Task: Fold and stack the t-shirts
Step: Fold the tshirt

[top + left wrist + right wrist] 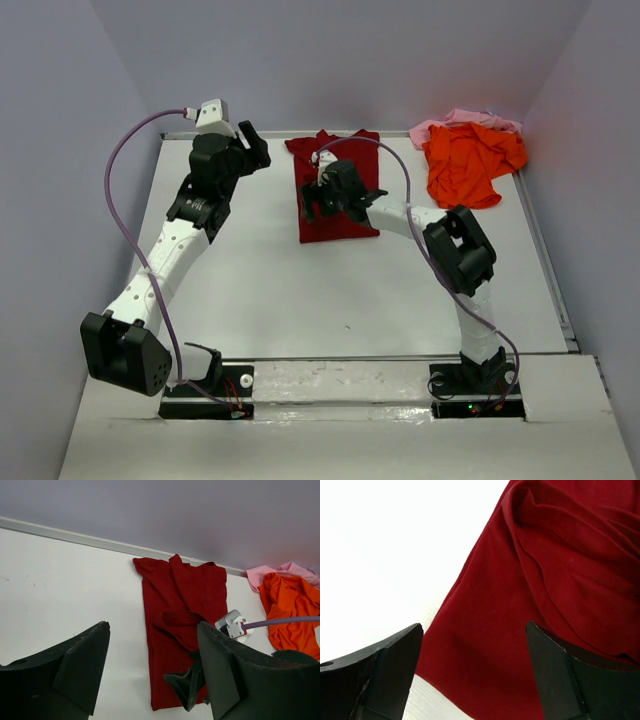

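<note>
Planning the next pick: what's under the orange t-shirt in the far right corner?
A pale pink t-shirt pokes out past the far edge of the orange t-shirt, seemingly beneath it. Most of it is covered, so its lay, and anything else underneath, cannot be seen.

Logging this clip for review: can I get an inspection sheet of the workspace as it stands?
Surface: white table, matte.
Job's things: maroon t-shirt flat at far centre, folded narrow; orange t-shirt crumpled far right, overlapping the pink t-shirt behind it.
Clutter: nothing seen.
Grippers: left gripper open, raised left of the maroon shirt; right gripper open, over its left edge.
Cables: purple cable looping along each arm.
Surroundings: lavender walls on three sides.
</note>
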